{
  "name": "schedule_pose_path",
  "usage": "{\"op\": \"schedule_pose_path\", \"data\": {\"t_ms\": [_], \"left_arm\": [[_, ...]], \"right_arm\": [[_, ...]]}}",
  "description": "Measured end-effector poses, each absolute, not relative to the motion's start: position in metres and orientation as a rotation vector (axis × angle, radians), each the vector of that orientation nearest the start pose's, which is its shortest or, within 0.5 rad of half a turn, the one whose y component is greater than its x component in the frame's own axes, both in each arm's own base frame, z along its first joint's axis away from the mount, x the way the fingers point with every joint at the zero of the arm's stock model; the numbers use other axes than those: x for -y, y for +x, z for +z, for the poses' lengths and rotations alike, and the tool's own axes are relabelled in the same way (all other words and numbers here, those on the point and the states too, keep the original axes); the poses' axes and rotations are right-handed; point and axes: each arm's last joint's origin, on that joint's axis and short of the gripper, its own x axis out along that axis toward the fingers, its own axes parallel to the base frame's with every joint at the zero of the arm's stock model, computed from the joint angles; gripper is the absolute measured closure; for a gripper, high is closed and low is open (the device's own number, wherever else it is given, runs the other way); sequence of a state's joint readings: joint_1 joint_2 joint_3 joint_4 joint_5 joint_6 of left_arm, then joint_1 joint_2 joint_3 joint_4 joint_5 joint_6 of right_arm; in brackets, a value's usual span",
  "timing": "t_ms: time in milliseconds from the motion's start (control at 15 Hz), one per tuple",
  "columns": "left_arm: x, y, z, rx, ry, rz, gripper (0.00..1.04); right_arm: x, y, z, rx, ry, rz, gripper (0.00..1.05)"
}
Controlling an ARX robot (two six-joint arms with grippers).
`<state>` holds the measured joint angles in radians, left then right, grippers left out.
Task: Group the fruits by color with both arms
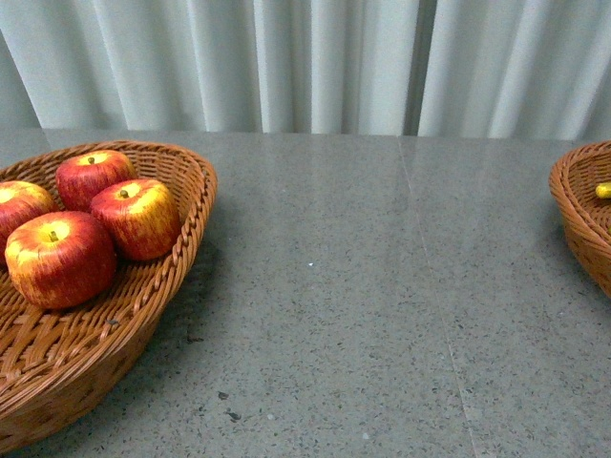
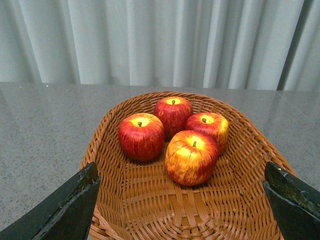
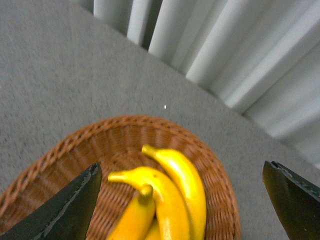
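Left basket (image 1: pixel 196 205): a woven wicker basket is seen at the 9 o'clock edge of the front view, resting on the grey speckled table (image 1: pixel 363 286).
Apples: four red apples with yellow tops are held in it, bunched together and touching. In the front view they are marked as the near apple (image 1: pixel 59 260), the middle apple (image 1: pixel 138 218), the far apple (image 1: pixel 93 176) and the edge apple (image 1: pixel 17 205), the last cut off by the frame at 9 o'clock.
Left gripper (image 2: pixel 182 200): its two black fingers are seen spread wide apart at 7 and 5 o'clock of the left wrist view, over the near part of the basket; nothing is held between them.
Backdrop: a pale pleated curtain (image 1: pixel 315 62) is hung behind the table.
Right basket (image 1: pixel 582 219): a second wicker basket is partly seen at 3 o'clock of the front view; a small yellow tip (image 1: pixel 603 191) is visible inside.
Bananas (image 3: pixel 170 200): four yellow bananas are seen lying together inside this basket.
Right gripper (image 3: pixel 182 205): fingers are set wide apart above the bananas, with nothing gripped.
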<state>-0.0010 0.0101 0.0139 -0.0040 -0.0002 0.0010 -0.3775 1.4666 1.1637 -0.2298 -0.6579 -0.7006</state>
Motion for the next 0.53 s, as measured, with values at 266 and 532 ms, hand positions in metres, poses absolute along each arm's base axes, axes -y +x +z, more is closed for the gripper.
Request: {"op": "schedule_pose_path", "data": {"t_ms": [266, 532], "left_arm": [[0.0, 0.097, 0.167, 0.0, 0.001, -0.001, 0.07], [0.0, 0.097, 0.167, 0.0, 0.001, -0.001, 0.07]], "right_arm": [[0.071, 0.294, 0.344, -0.142, -0.358, 0.446, 0.07], [0.036, 0.271, 0.332, -0.046, -0.108, 0.49, 0.07]]}}
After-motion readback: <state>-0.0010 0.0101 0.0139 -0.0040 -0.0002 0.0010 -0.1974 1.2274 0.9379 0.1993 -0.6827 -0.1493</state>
